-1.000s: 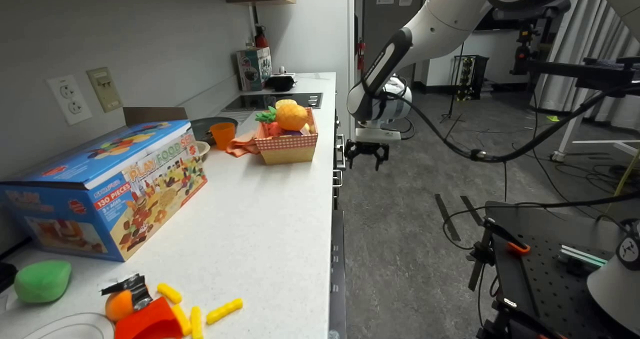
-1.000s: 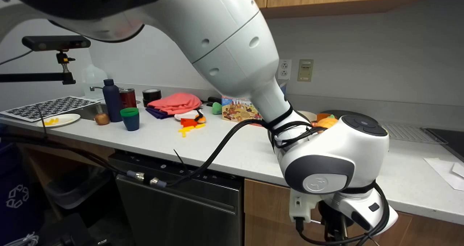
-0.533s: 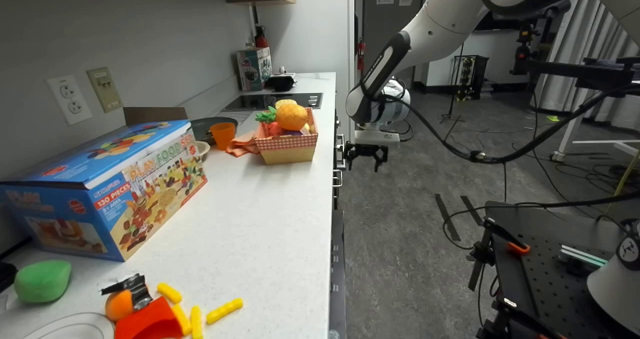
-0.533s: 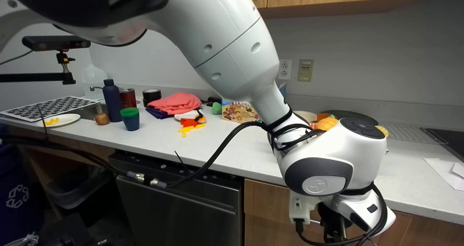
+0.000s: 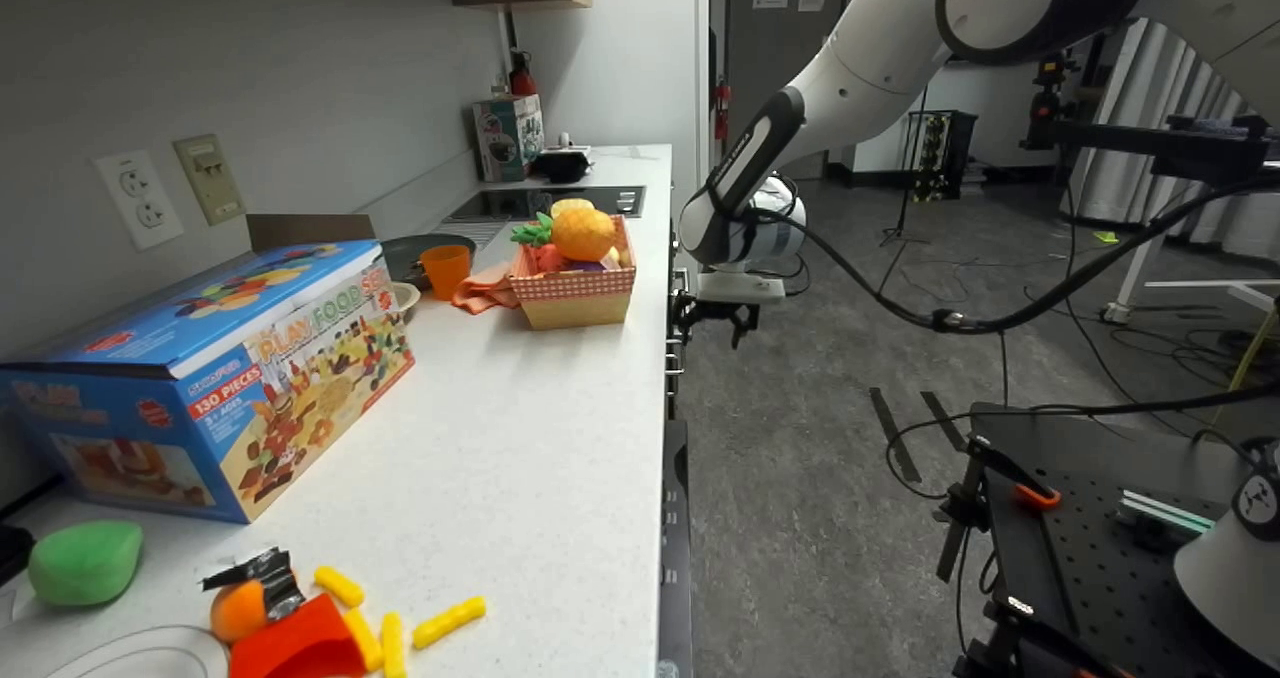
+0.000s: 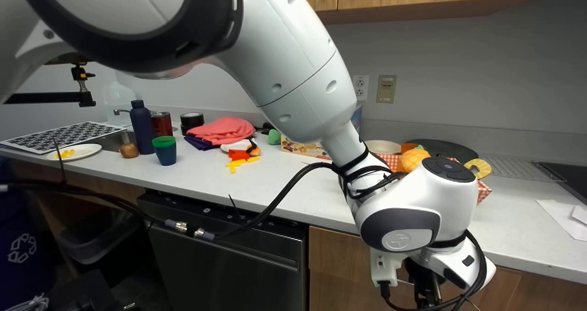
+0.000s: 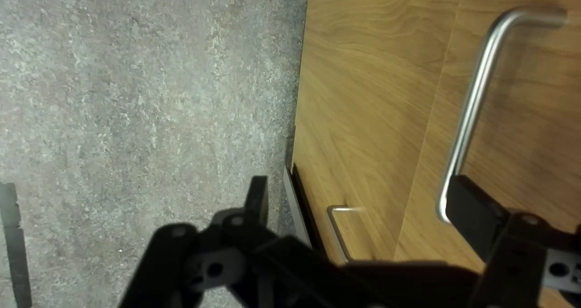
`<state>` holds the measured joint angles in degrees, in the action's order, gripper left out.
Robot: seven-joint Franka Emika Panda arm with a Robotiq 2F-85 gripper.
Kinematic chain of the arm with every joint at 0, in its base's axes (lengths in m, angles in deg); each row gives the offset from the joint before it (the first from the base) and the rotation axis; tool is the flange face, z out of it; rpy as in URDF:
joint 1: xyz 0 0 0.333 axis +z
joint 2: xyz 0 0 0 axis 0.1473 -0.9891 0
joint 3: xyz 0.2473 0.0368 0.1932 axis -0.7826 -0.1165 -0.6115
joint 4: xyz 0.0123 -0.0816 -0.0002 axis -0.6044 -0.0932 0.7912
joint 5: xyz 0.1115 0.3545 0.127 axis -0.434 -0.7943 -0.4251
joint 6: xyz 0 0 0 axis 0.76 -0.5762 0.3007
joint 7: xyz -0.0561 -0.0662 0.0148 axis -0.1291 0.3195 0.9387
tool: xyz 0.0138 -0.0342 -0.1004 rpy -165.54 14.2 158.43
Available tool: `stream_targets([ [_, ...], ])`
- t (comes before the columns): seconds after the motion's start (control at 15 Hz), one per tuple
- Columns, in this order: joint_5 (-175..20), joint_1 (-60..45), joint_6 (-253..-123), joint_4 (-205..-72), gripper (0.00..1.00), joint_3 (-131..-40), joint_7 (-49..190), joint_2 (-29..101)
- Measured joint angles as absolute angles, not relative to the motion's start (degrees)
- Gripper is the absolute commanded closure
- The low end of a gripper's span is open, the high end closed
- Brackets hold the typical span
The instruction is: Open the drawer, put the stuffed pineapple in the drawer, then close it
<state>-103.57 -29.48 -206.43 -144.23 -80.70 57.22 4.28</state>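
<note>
The stuffed pineapple (image 5: 583, 233), yellow-orange with a green top, lies on the pile in the checked basket (image 5: 578, 308) on the counter. In an exterior view its body (image 6: 414, 158) shows partly behind the wrist. The drawer front (image 7: 535, 131) looks wooden, not white, and appears shut under the counter edge; its inside is hidden. It has a long metal handle (image 7: 474, 96). My gripper (image 7: 363, 199) is open and empty, its right finger overlapping the handle's near end. I cannot tell whether it touches. In an exterior view my gripper (image 5: 712, 330) is beside the cabinet fronts.
A lower cabinet handle (image 7: 338, 231) sits under the drawer front. The countertop (image 5: 520, 428) overhangs beside the arm. A dark dishwasher (image 6: 229, 260) stands along the same front. A play food box (image 5: 220, 368), an orange cup (image 5: 446, 270) and loose toys rest on the counter.
The arm has lowered a little, and my gripper has moved toward the cabinet fronts and slightly down. The pineapple and basket have not moved.
</note>
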Motion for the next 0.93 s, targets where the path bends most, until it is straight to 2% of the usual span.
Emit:
stream_targets([
  [0.6,-108.8,-38.0,-201.8,-139.8,0.0,-89.7,62.9,0.7],
  [0.93,-109.9,-38.7,-195.6,-136.3,0.0,-89.2,61.8,-1.3],
])
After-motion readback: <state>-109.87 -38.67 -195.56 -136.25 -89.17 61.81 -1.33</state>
